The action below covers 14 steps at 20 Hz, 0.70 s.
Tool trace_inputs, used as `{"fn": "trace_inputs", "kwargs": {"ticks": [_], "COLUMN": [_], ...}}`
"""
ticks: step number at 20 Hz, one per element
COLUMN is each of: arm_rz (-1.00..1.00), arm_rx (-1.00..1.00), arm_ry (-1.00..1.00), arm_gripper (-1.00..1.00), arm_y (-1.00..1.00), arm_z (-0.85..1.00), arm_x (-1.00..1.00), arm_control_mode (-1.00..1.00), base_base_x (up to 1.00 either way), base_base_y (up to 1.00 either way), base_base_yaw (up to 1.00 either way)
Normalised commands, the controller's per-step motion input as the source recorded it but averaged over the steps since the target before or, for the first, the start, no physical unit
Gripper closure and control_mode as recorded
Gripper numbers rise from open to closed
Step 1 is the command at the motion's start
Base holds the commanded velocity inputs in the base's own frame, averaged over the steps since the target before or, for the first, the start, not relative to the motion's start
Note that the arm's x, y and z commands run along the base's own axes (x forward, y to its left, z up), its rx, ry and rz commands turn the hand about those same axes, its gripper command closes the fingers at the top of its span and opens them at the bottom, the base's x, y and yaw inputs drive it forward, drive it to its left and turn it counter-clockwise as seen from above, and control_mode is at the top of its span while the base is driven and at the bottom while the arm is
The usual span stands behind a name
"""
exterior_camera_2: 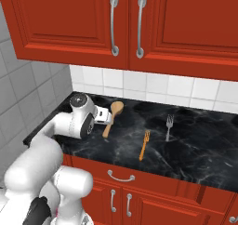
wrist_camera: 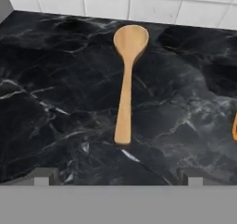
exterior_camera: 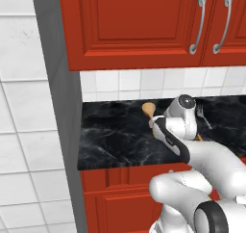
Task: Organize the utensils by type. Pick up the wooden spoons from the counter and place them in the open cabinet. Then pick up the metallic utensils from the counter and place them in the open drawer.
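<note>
While the gripper hangs above the black marble counter with its jaws spread wide and nothing between them, the wooden spoon lies flat on the stone ahead of the fingertips, clear of both of them. In the hand view its bowl points toward the white tiled wall and its handle runs back toward the hand, roughly midway between the two tips. From the right base view the same spoon sits just beside the end of the arm, bowl toward the backsplash, near the counter's left end. Further right on the counter lie an orange-toned fork and, beyond it, a silver fork, the two apart from each other and from the spoon (the orange one shows as a sliver at the right edge of the hand view). In the left base view the spoon's bowl peeks out past the wrist, and the silver fork shows to the arm's right. Red upper cabinets with curved metal handles hang closed overhead, and a red drawer front with a metal pull sits below the counter edge.
</note>
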Motion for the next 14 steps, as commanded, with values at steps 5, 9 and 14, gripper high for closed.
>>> {"fn": "trace_inputs", "kwargs": {"ticks": [5,9,14], "arm_rz": [0.16,0.1,0.05], "arm_rx": [0.0,0.0,0.0], "arm_ry": [0.2,0.24,0.05], "arm_gripper": [-1.0,-1.0,-1.0], "arm_y": [-0.06,-0.04,-0.01], "arm_z": [-0.25,-0.34,-0.38], "arm_x": [0.29,0.58,0.46], "arm_control_mode": [-1.0,-1.0,-1.0], "base_base_x": [0.0,0.0,0.0], "base_base_y": [0.0,0.0,0.0], "base_base_yaw": [0.0,0.0,0.0]}}
